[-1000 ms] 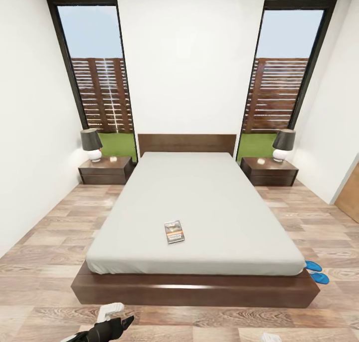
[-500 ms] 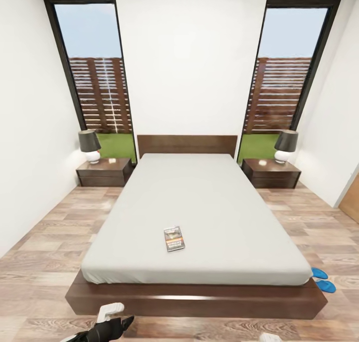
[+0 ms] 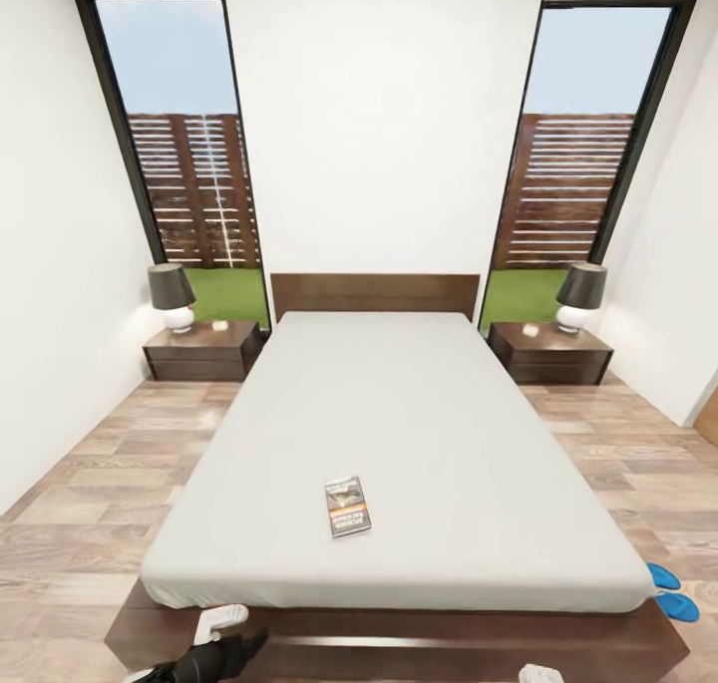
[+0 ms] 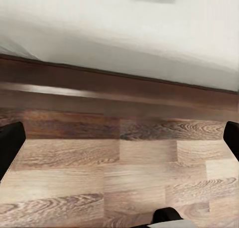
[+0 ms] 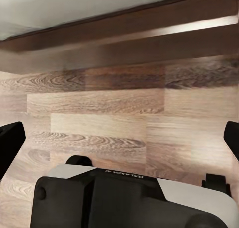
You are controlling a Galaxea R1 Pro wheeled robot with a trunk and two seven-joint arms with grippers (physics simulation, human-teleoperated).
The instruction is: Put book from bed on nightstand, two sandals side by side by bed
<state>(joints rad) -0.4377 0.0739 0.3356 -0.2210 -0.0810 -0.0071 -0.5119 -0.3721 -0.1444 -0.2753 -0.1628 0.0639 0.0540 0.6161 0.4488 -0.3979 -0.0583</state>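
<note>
Pale grey mattress of the bed [image 3: 419, 404] carrying the book [image 3: 347, 507] near its foot, sandals [image 3: 673, 591] on the floor beside the near-right corner. Approach step, seemingly. Left gripper [image 4: 119, 138] and right gripper [image 5: 119, 138] spread wide, holding nothing; next, reaching over the frame for the book.

Black left end effector [image 3: 231, 651], white link; black-and-white base, "GALAXEA" lettering.

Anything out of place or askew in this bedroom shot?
Two things. The book lies alone on the bed, slightly skewed to its edges. The two sandals sit on the floor at the bed's foot corner. Nothing spilled or damaged.
</note>
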